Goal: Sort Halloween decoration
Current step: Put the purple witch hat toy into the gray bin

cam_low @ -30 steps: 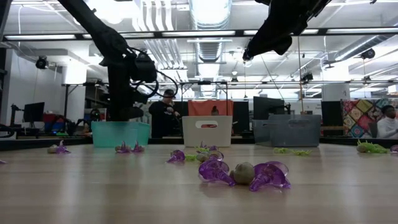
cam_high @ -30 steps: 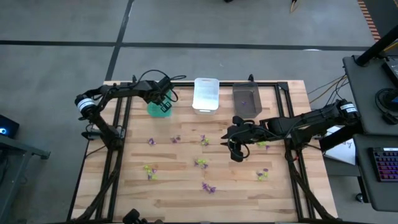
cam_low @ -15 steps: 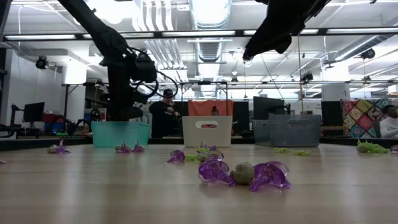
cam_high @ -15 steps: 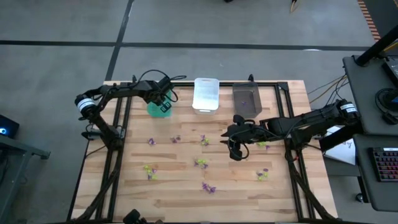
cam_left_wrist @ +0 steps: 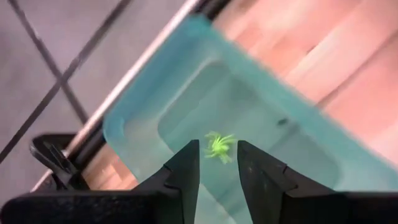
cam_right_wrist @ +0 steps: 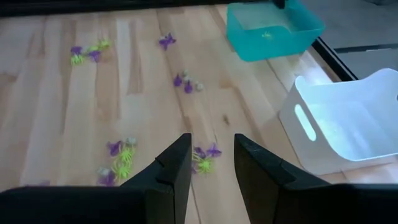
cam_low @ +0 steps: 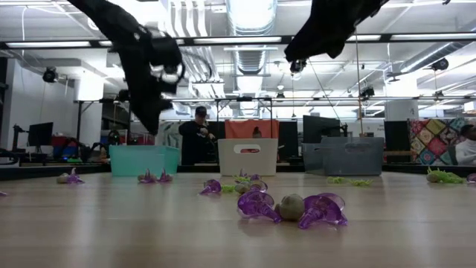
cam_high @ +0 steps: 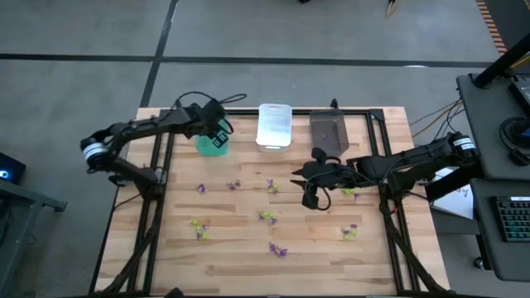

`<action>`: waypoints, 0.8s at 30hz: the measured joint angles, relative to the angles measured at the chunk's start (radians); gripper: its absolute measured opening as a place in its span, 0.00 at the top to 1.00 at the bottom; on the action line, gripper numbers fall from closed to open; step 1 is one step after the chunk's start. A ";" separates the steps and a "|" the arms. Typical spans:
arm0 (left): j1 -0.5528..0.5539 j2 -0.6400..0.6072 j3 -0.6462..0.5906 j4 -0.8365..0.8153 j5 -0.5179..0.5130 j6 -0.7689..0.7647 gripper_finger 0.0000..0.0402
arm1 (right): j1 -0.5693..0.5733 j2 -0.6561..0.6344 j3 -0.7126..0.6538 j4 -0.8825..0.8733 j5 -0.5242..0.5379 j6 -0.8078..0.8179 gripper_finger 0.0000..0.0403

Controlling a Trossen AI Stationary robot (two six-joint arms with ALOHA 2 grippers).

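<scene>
The left claw [cam_left_wrist: 217, 180] hangs over the green bin [cam_high: 210, 144] with its fingers apart and empty; a yellow-green spider trinket [cam_left_wrist: 218, 147] lies on that bin's floor. The right claw [cam_high: 308, 196] hovers mid-counter [cam_high: 248, 265], fingers parted on nothing, above the purple and yellow-green trinkets [cam_high: 269, 217] scattered over the wood.

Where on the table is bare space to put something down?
The table's front strip is bare, also its left margin beside the green bin. The middle is crowded: trinkets lie scattered there, and the right gripper hovers over them.
</scene>
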 joint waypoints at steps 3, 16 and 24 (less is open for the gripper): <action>-0.039 -0.096 0.000 0.028 0.066 -0.009 0.78 | 0.000 0.000 0.005 0.016 0.000 0.020 0.73; -0.338 -0.370 -0.101 0.257 0.222 -0.101 0.79 | 0.000 0.002 0.055 0.014 0.000 0.014 0.73; -0.520 -0.352 -0.134 0.300 0.222 -0.113 0.79 | 0.000 0.003 0.088 0.013 -0.001 0.023 0.73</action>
